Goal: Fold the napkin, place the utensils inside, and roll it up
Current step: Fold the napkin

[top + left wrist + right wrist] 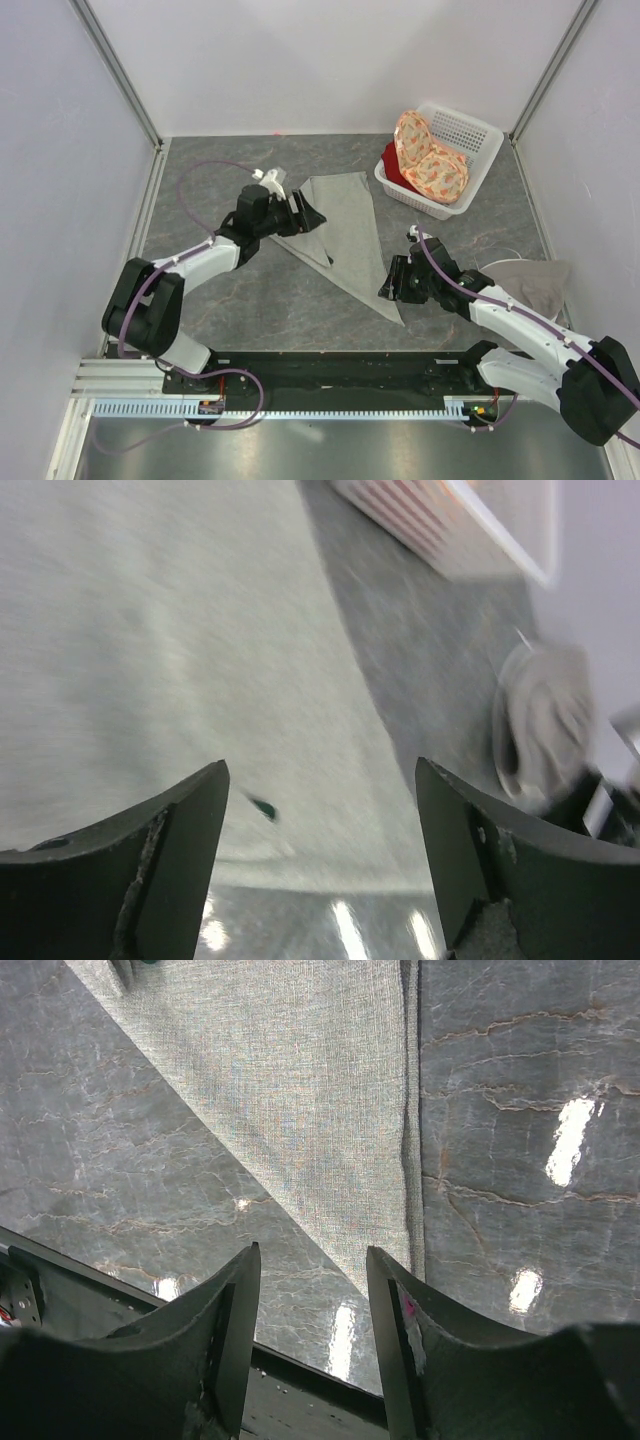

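The sage-grey napkin [345,225] lies on the table folded into a long triangle, its tip pointing to the near right. My left gripper [308,215] is open and empty over its left corner. In the left wrist view the napkin [150,630] fills the frame ahead of the left gripper [320,770]. A small dark green tip of the fork [263,807] pokes out near the cloth's edge; the rest is hidden. My right gripper [388,290] is open and empty beside the napkin's near tip. The right wrist view shows that tip [330,1090] just ahead of the right gripper [312,1255].
A white basket [480,135] at the back right holds orange floral cloths [430,160] and something red [392,165]. A paler beige-grey cloth [530,280] lies crumpled at the right, also in the left wrist view [545,720]. The black base rail runs along the near edge.
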Controlling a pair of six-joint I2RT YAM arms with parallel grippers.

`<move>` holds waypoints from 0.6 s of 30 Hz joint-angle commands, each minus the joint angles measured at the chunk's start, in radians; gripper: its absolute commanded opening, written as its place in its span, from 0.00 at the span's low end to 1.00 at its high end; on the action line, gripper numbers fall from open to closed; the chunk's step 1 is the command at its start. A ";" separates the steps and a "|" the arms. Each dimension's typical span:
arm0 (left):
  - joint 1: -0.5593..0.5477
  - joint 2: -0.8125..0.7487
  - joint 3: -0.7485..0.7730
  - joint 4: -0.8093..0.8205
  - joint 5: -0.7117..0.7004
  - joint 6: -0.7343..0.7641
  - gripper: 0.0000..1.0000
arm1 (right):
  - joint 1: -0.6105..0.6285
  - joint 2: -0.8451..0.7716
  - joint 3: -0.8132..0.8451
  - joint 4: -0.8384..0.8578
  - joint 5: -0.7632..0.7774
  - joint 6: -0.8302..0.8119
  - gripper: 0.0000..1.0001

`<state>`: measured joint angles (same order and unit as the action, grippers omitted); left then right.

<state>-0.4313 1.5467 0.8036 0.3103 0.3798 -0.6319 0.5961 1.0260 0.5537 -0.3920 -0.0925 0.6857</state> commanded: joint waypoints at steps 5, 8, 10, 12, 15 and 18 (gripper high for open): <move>0.173 -0.040 0.040 -0.304 -0.389 0.074 0.69 | -0.002 0.012 0.035 -0.002 -0.004 0.002 0.55; 0.207 -0.022 0.042 -0.304 -0.392 0.093 0.66 | -0.004 0.009 0.032 0.001 -0.006 0.003 0.55; 0.219 0.010 0.052 -0.304 -0.386 0.107 0.64 | -0.002 0.013 0.028 0.005 -0.006 0.006 0.55; 0.226 0.041 0.069 -0.304 -0.392 0.116 0.61 | -0.002 0.013 0.023 0.004 -0.007 0.008 0.56; 0.230 0.073 0.089 -0.332 -0.403 0.129 0.57 | -0.004 0.005 0.017 0.005 -0.009 0.014 0.56; 0.241 0.110 0.098 -0.330 -0.389 0.133 0.55 | -0.002 -0.004 0.012 0.004 -0.009 0.017 0.56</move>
<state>-0.2035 1.6218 0.8570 -0.0097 0.0097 -0.5518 0.5961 1.0321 0.5537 -0.3973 -0.0971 0.6888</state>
